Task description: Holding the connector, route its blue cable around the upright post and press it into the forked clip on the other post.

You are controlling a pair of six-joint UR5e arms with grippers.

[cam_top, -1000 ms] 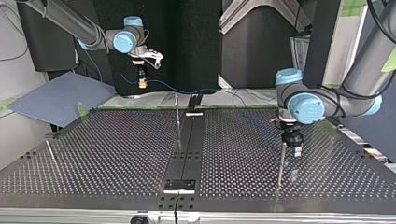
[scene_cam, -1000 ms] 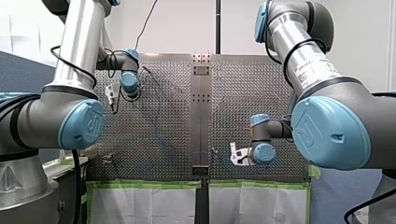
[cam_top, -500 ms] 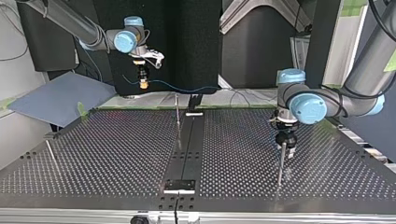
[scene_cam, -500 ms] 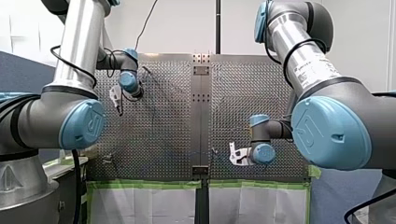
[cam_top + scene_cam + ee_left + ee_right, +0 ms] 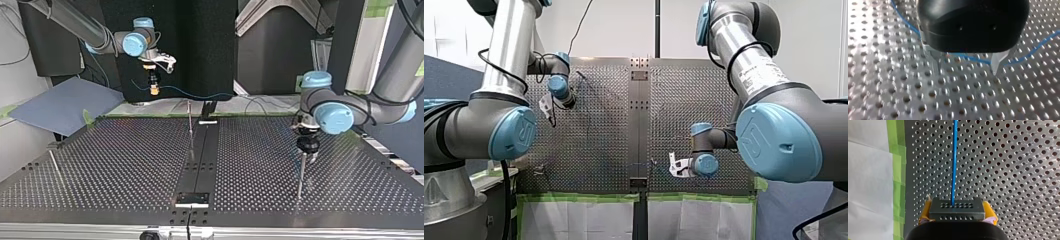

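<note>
My right gripper (image 5: 957,216) is shut with its yellow pads on a black connector (image 5: 957,207), and the blue cable (image 5: 954,162) runs straight ahead from it over the perforated plate. In the top view this gripper (image 5: 154,86) hangs high at the far left, the cable (image 5: 200,95) sagging toward the middle. My left gripper (image 5: 306,150) hovers low over the plate, beside a thin upright post (image 5: 300,175) at the right. Its metal fingers (image 5: 997,62) stand open, with the blue cable (image 5: 973,59) crossing the plate beneath them. A second post (image 5: 190,122) stands at the centre.
A third thin post (image 5: 54,162) stands near the top view's left edge. A dark centre strip (image 5: 200,155) divides the perforated table. Green tape (image 5: 896,170) and white sheet border the plate beside my right gripper. A blue-grey board (image 5: 60,105) leans beyond the table.
My left arm's wrist has turned and its gripper has shifted a little, staying by the right-hand post. My right gripper has barely moved.
</note>
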